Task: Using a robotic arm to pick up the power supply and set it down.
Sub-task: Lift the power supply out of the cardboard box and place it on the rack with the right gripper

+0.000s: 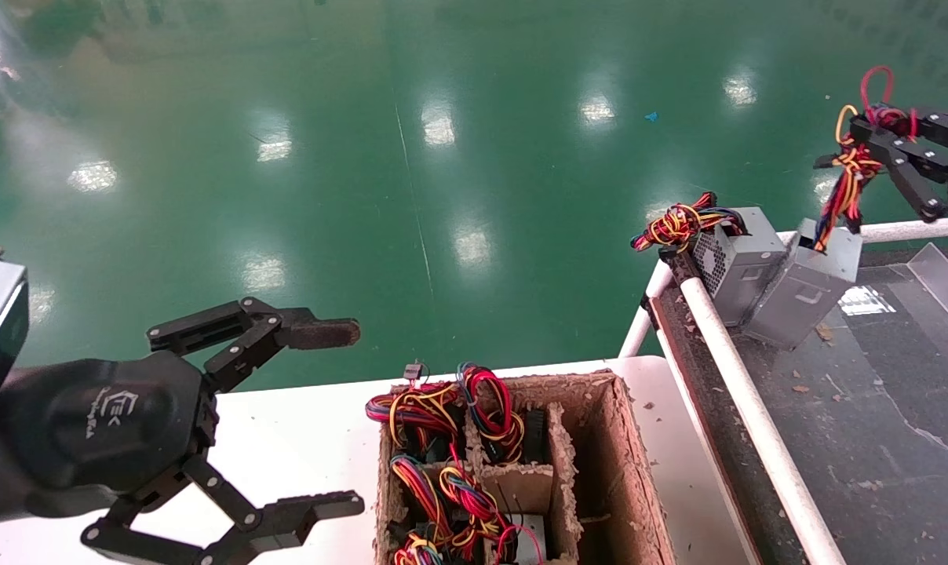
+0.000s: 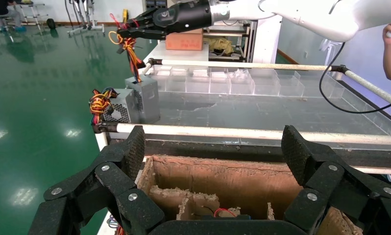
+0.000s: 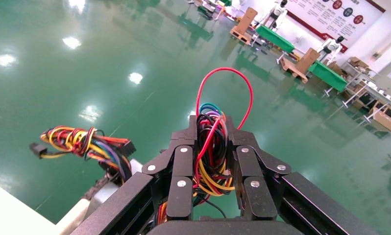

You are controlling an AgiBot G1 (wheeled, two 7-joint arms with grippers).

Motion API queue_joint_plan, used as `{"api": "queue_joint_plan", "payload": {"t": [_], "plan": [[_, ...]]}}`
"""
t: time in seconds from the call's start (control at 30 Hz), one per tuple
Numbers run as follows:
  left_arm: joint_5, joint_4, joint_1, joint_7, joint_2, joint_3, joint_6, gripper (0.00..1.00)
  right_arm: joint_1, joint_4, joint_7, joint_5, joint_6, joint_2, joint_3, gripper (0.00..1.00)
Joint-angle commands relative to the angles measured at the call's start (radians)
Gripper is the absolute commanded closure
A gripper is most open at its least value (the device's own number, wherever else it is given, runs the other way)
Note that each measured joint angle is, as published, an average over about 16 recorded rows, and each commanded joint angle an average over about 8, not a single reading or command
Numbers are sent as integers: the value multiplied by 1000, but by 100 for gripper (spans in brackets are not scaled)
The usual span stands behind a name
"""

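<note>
The right gripper point(image 1: 874, 149) is the robotic arm at work: its black fingers are pressed together on the bundle of red, yellow, orange and black wires point(image 3: 210, 147), and a red loop of wire stands up past the fingertips. From that bundle the power supply point(image 1: 807, 294) hangs tilted, its plain grey side facing the head camera, one corner over the white rail point(image 1: 749, 408) that edges the dark conveyor surface point(image 1: 874, 439). Whether its lower edge touches that surface cannot be told. Just beside it on the rail side sits a second grey box with a perforated vent face point(image 1: 737, 263), its own knot of coloured wires point(image 1: 678, 224) hanging out past the rail. On the near side of the rail, a torn cardboard box with dividers point(image 1: 623, 463) stands on a white table point(image 1: 301, 439) and holds more wire-bundled units point(image 1: 450, 455). The left gripper point(image 1: 340, 416) hovers idle over the table beside the cardboard box, its fingers spread wide and holding nothing.
</note>
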Motion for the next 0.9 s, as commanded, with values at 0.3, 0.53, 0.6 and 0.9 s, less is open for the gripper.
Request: {"api": "queue_joint_plan", "payload": {"t": [0.3, 0.53, 0.6, 0.9], "plan": [[0, 0, 0, 0, 0, 1, 0, 0, 125, -136, -16, -19, -44, -88, -45, 100], [-1, 0, 0, 1, 0, 1, 0, 0, 173, -226, -47, -22, -79, -127, -60, 75], [-1, 0, 0, 1, 0, 1, -1, 0, 183, -252, -55, -22, -86, -135, -62, 50], [-1, 0, 0, 1, -1, 2, -1, 0, 215, -336, -107, -8, -119, -154, -56, 0]]}}
